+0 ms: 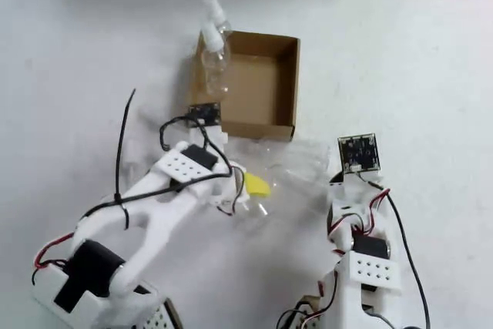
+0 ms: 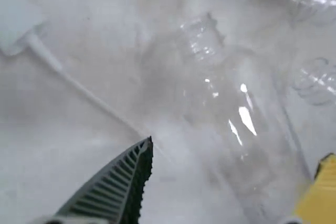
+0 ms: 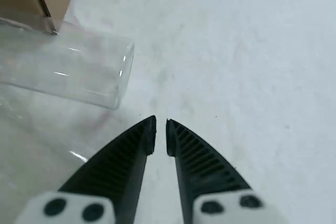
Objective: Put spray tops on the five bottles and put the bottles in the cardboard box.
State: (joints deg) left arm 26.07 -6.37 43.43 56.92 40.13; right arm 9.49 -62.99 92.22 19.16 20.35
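Currently, item by item. Left gripper (image 2: 236,150): wide open, one grey ribbed finger and one yellow finger standing either side of an open bottle (image 2: 231,108) without clamping it; the straddle reads as a line-up for a grasp on the body. Open bottle: clear, uncapped, lying on the table (image 1: 400,59) with its threaded neck pointing away from the left gripper, presumably so the neck is free for a top. Loose spray top (image 2: 16,17): white, lying on the table beside that bottle and apart from it, its thin dip tube (image 2: 79,87) trailing toward the grey finger. Spare bottles (image 2: 315,77): two more clear uncapped necks just beyond the yellow finger. Right gripper (image 3: 160,137): all but closed, a thin slit between the fingers, holding nothing, over bare table; judged parked clear while the left arm works. Lying bottle (image 3: 68,69): clear, on its side near the right gripper, its far end by a corner of the cardboard box (image 1: 258,90). Capped bottle (image 1: 215,48): clear with a white top, at the box's left wall; whether it is inside or leaning on the outside cannot be told. Judgement: task early, most bottles yet to be topped and boxed.
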